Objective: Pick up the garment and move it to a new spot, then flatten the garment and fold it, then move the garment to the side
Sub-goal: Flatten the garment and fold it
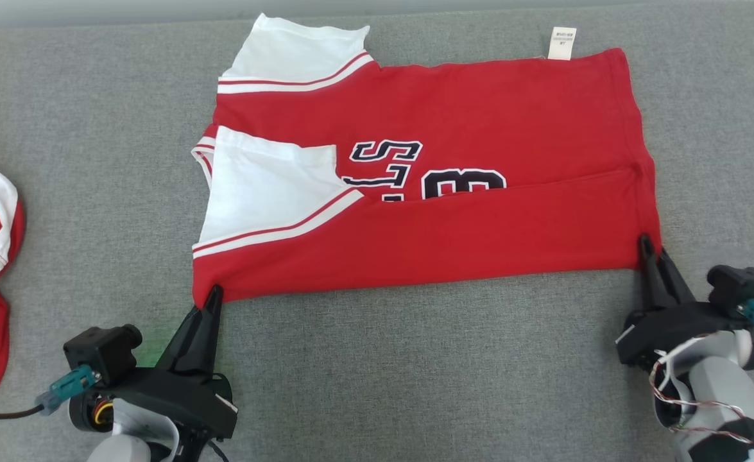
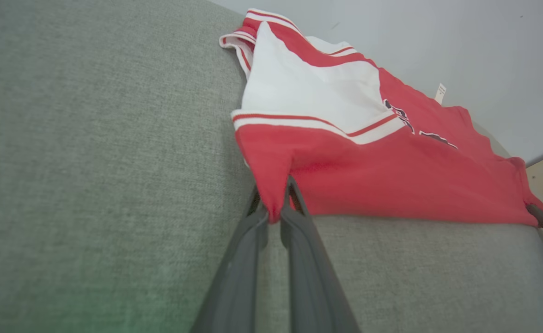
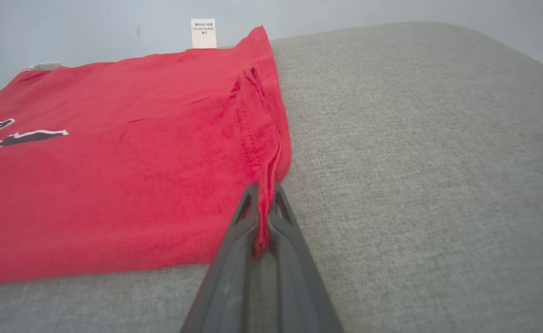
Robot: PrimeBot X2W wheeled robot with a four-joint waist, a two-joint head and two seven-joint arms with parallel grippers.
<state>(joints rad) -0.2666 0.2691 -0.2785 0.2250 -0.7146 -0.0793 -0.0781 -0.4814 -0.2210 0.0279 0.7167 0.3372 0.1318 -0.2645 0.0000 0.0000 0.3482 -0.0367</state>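
Red prob.-knit jersey point(image 1: 428, 250), grey weave point(image 1: 415, 366), L pincer point(image 1: 214, 295), R pincer point(image 1: 645, 246) nip corners

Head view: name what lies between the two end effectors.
In the head view, the jersey spans from left end effector to right end effector; bare grey cushion below.

The light is bright, soft and even; only a thin shadow lies under the edge of the garment point(image 1: 428, 244). A faint green glow falls on the grey cushion point(image 1: 415, 359) beside the left gripper point(image 1: 214, 293). The wrist views curve at their edges, and the fingers point(image 2: 239, 277) blur near the lens.
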